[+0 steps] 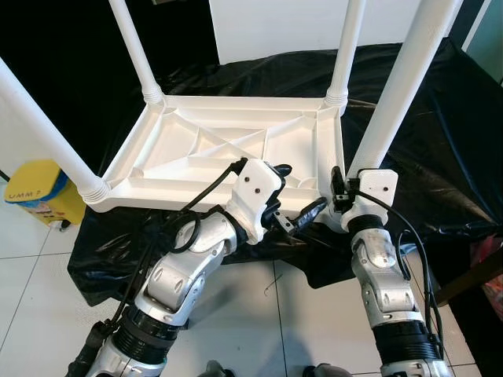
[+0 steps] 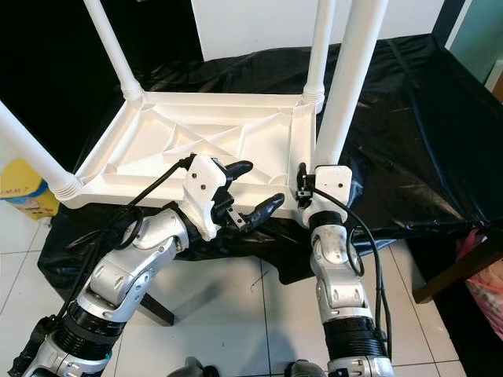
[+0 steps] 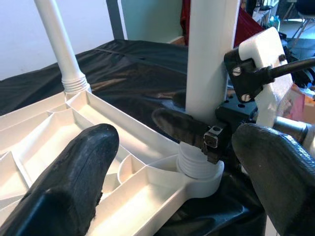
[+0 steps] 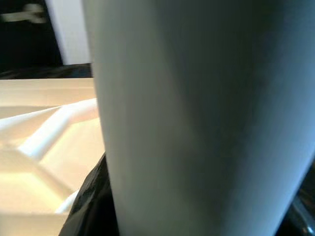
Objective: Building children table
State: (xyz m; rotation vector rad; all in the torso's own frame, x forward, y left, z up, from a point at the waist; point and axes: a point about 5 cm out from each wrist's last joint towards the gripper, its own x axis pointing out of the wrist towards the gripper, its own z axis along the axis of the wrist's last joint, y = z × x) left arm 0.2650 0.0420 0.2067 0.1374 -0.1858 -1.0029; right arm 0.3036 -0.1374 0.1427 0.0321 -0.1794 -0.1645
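White table top upturned | right claw clamped on near leg | left claw apart

A: Tabletop? 
B: White plastic, upside down on black sheeting, ribbed underside facing up.

A: Legs? 
B: Four white tubes, one per corner, rising upward. Near-right leg seated in its threaded corner socket; near-left leg leans outward.

The four white legs of the upturned table top ran off the picture's upper edge; the right gripper's fingers sat just left of its wrist block beside the near-right leg, which blurred across the right wrist view; the yellow bin beside the table top was cut by the left edge.
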